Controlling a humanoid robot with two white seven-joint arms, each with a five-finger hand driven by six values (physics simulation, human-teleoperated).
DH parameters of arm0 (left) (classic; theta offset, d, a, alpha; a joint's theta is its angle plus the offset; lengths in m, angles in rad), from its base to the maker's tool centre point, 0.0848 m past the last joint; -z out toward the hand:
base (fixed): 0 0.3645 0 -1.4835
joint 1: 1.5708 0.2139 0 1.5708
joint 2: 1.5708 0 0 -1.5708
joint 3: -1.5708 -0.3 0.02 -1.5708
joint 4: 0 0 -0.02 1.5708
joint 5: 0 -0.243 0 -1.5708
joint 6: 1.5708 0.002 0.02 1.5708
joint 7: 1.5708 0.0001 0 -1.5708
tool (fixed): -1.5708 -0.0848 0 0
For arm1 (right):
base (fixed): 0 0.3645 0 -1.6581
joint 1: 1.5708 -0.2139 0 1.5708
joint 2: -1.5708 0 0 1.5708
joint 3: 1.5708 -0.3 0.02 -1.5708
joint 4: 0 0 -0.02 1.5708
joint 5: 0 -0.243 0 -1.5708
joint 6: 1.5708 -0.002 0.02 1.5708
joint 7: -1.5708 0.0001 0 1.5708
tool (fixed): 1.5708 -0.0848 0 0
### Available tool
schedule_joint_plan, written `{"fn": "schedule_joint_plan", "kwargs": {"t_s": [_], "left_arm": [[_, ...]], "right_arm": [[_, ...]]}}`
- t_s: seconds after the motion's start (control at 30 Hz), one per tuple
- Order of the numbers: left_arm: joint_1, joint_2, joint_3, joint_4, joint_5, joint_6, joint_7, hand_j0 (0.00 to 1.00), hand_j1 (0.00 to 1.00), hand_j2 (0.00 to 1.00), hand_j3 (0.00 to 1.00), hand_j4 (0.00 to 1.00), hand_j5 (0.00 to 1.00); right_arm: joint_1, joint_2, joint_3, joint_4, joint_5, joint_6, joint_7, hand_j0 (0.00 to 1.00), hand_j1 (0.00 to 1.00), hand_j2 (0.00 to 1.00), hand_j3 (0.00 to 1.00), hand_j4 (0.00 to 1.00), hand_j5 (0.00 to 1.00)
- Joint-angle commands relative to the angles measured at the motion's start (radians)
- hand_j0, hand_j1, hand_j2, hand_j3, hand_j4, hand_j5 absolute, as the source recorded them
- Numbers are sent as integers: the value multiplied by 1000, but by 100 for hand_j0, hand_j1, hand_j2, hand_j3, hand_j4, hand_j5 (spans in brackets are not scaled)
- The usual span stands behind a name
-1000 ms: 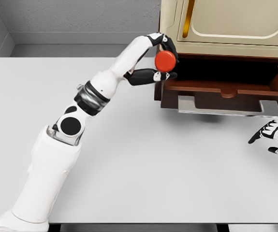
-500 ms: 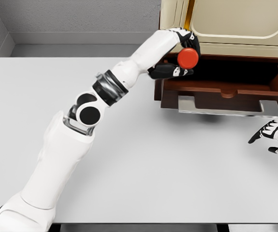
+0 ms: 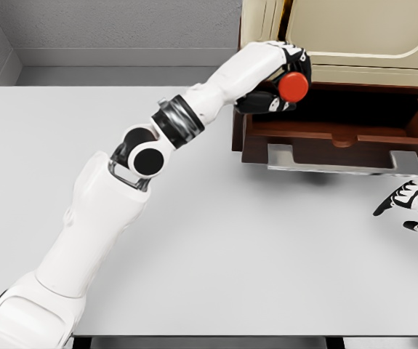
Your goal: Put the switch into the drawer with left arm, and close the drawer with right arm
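In the head view, a round, glossy red switch [image 3: 294, 86] is being gripped by the left hand [image 3: 280, 78], whose black-tipped fingers [image 3: 301, 57] are curled over its top while the thumb is pressed in from below. The switch is being held in the air above the left end of an open dark brown wooden drawer [image 3: 337, 137], just inside its left wall and not touching the drawer's floor. The drawer is being shown pulled out from a cream-coloured cabinet [image 3: 354, 36] with smooth rounded panels and a thin gold vertical strip on its front. A flat grey metal handle [image 3: 343, 161] is being shown along the drawer's front board, which has a shallow curved notch at the middle of its top edge. The drawer's interior is being seen as dark and shadowed.

The white, smooth-shelled left arm [image 3: 114, 211] is being stretched diagonally from the lower left across a plain, matte light grey table [image 3: 230, 254], with a black disc joint at the elbow and a ribbed grey and black band at the forearm. The cabinet's left front corner is lying just beside the wrist. The right hand [image 3: 412, 205] is being held at the right edge, over the table and below the drawer's right end, close to the handle, its fingers loosely spread and holding nothing.
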Motion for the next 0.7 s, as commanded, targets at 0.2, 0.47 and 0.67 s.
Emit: {"fn": "schedule_joint_plan", "kwargs": {"t_s": [0.2,0.47,0.67], "left_arm": [[-2,0,-5,7,2,-2,0,50,50,50,50,50,50],[-3,0,-6,6,2,-2,0,60,60,60,60,60,60],[-3,0,-8,7,2,-2,0,62,62,62,62,62,62]], "right_arm": [[0,-2,0,0,-7,1,0,65,65,65,65,65,65],[0,-3,0,0,-7,1,0,65,65,65,65,65,65],[0,-2,0,1,-5,1,0,65,65,65,65,65,65]]}}
